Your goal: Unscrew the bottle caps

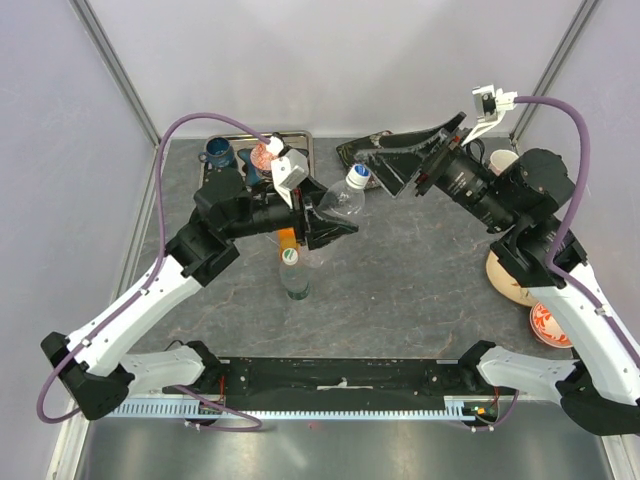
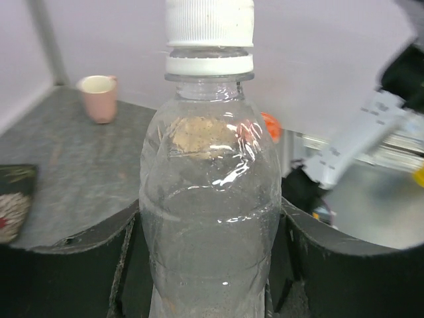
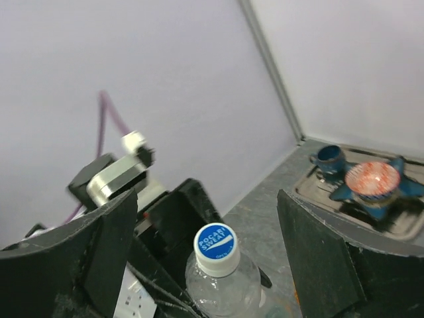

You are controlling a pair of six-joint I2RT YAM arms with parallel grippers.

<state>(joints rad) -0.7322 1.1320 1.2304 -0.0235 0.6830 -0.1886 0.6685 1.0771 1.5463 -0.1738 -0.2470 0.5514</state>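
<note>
- The clear bottle (image 1: 335,203) is held off the counter (image 1: 420,290) by the left jaws, which are closed on its body from both sides
- It is tilted so that its cap (image 1: 358,177) is turned toward the right arm, presumably so that the body is kept from turning while the cap is twisted
- The right jaws are spread wide and nothing is held in them; the cap is lined up in the gap between them, apart from both sides, which is judged to be a placement for closing on it
- In the left wrist view the bottle wall is shown to be thin, transparent and creased, so a soft plastic that gives under a squeeze is suggested; whether liquid is inside cannot be told for certain
- The cap (image 2: 209,23) is white, round and finely ribbed on its side, with a separate ring beneath it, and a blue printed label is carried on its flat top
- A second bottle (image 1: 294,280) is stood upright on the counter just beside the left jaws, its cap on, so that cap is judged not yet unscrewed
- The counter is a mottled grey, stone-like surface; a pink cup (image 2: 99,97) is set well apart, and a blue cup (image 3: 328,159) and a star-shaped dish (image 3: 375,182) are kept on a metal tray (image 1: 303,140) at the back
</note>
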